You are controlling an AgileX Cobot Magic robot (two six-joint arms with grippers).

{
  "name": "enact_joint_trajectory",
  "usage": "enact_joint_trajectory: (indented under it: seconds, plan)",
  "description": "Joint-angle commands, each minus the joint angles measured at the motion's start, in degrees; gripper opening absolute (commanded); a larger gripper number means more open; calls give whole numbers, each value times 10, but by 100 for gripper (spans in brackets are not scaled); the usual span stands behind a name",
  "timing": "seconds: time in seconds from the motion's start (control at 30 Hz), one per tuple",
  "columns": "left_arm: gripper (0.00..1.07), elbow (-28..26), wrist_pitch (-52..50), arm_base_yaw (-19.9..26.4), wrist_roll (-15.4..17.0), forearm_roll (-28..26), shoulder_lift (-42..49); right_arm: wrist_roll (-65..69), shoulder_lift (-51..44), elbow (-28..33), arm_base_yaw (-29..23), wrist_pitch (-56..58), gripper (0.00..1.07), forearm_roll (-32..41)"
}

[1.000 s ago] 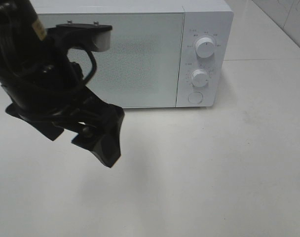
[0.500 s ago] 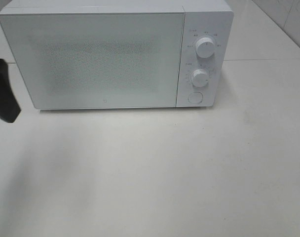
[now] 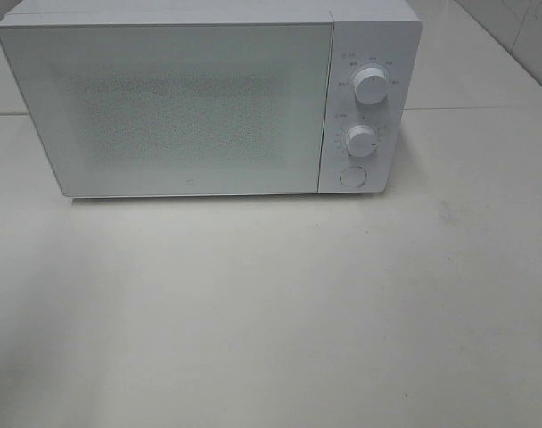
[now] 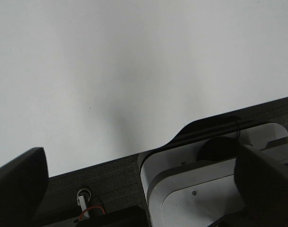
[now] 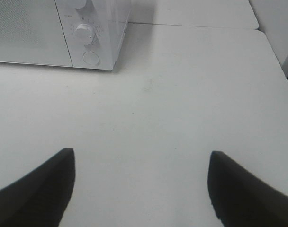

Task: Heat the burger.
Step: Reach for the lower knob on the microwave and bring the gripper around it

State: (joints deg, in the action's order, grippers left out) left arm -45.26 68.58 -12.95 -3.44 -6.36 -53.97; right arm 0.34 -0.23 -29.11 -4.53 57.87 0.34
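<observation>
Overhead and right-wrist views both face the microwave [image 3: 209, 107].

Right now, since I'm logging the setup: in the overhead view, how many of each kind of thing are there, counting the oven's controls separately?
Microwave: 1
Knobs: 2
Round button: 1
Table: 1
Total: 5

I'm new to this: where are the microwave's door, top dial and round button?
microwave door [image 3: 182, 107]: high view, middle of its panel
top dial [image 3: 370, 86]: high view, its face
round button [image 3: 351, 176]: high view, its centre
</observation>
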Motion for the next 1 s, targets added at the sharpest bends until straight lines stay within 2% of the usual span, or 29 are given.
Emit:
enact_joint_trajectory:
  seconds: [0.03,0.07,0.2,0.43,0.83,0.9,1.0]
  plan:
    - [101,25,-7,3,-2,1,35,-3,-15,4,2,-8,75,2]
    - [101,49,-17,3,-2,7,65,-3,-15,4,2,-8,75,2]
    - [101,77,-41,3,-5,11,107,-3,-15,4,2,-8,75,2]
    - [101,158,-70,3,-6,28,215,-3,-15,4,2,-8,75,2]
    - [101,154,-72,3,-1,19,370,-3,-15,4,2,-8,75,2]
    - [101,154,-77,3,24,-19,415,-3,-15,4,2,-8,75,2]
    - [101,154,-80,4,25,-38,445,-3,-15,4,2,-8,75,2]
